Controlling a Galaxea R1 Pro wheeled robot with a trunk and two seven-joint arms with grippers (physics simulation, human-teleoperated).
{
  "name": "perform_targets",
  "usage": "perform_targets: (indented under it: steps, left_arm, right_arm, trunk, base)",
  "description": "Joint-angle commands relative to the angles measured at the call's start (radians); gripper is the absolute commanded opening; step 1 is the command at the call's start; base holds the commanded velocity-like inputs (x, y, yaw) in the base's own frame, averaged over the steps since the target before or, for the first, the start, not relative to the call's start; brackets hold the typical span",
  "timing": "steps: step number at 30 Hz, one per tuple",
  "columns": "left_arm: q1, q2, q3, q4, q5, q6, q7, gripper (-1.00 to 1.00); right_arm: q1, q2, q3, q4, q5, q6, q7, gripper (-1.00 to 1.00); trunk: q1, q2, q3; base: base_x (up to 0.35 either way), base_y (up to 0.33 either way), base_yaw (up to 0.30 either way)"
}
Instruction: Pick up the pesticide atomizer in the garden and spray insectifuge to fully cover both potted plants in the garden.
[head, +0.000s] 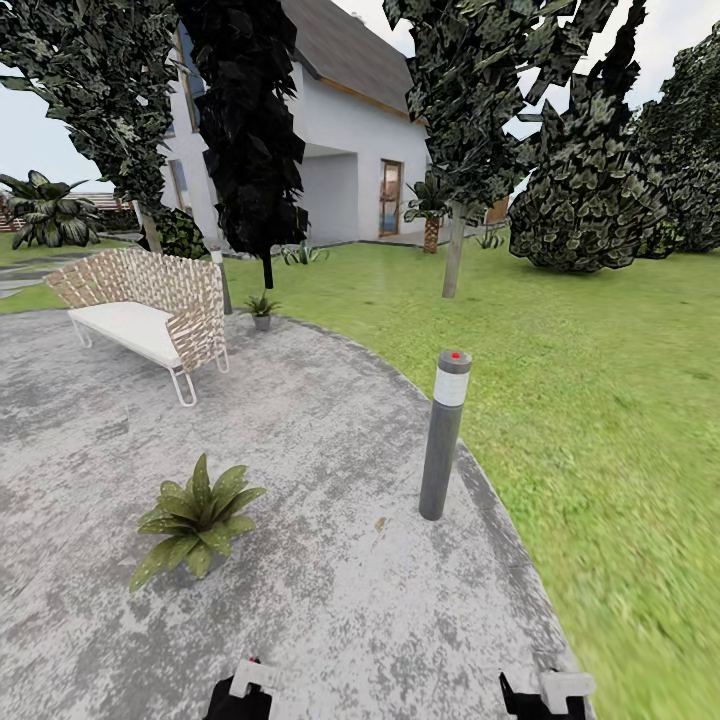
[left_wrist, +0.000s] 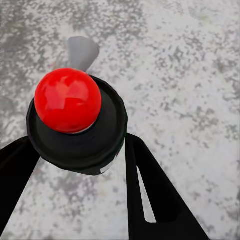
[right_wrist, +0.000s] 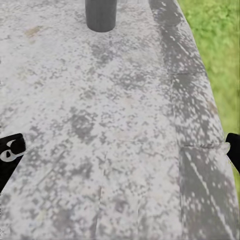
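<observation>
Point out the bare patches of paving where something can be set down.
Bare paving lies between the near potted plant and the bollard lamp, and between that plant and the bench. It is tighter behind the bench, by the far potted plant.

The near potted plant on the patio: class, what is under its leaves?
Under the near potted plant you see mottled grey patio paving. Its spreading leaves cover the base, so any pot beneath them cannot be seen.

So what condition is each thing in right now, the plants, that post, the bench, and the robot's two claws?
Near potted plant: upright on the paving, leaves spread.
Far potted plant: upright at the patio edge.
Bollard lamp: standing upright.
Bench: upright, seat bare.
Left gripper: closed around a black, red-topped object.
Right gripper: open, nothing between its fingers.
</observation>
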Motion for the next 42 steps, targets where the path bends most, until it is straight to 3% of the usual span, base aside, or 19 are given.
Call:
perform_targets:
  steps: [1, 12, 19, 36, 42]
  left_arm:
    - [0.000, 0.001, -0.004, 0.000, -0.004, -0.004, 0.001, -1.00]
    - [0.011, 0.000, -0.005, -0.004, -0.005, -0.007, 0.002, -1.00]
    - [0.011, -0.002, -0.006, -0.004, -0.005, -0.007, 0.002, -1.00]
    - [0.011, 0.000, -0.005, -0.002, -0.007, -0.007, 0.003, -1.00]
    - [0.011, 0.000, -0.005, -0.002, -0.007, -0.007, 0.003, -1.00]
  right_arm:
    - [-0.001, 0.000, -0.008, 0.001, 0.000, -0.008, 0.012, 1.00]
    - [-0.001, -0.003, -0.008, 0.002, 0.000, -0.014, 0.013, 1.00]
    - [-0.001, -0.001, -0.007, 0.003, 0.001, -0.014, 0.011, 1.00]
    - [-0.001, 0.000, -0.003, 0.001, 0.008, -0.014, 0.012, 1.00]
    - [-0.001, -0.001, -0.005, 0.001, 0.005, -0.014, 0.009, 1.00]
  trunk:
    - [0.000, 0.000, -0.001]
    - [0.000, 0.000, -0.001]
    - [0.000, 0.000, 0.001]
    - [0.000, 0.000, 0.001]
    - [0.000, 0.000, 0.001]
  base:
    - [0.000, 0.000, -0.117]
    - [0.000, -0.005, -0.279]
    - [0.000, -0.234, -0.299]
    - [0.080, -0.277, -0.019]
    - [0.103, -0.278, -0.226]
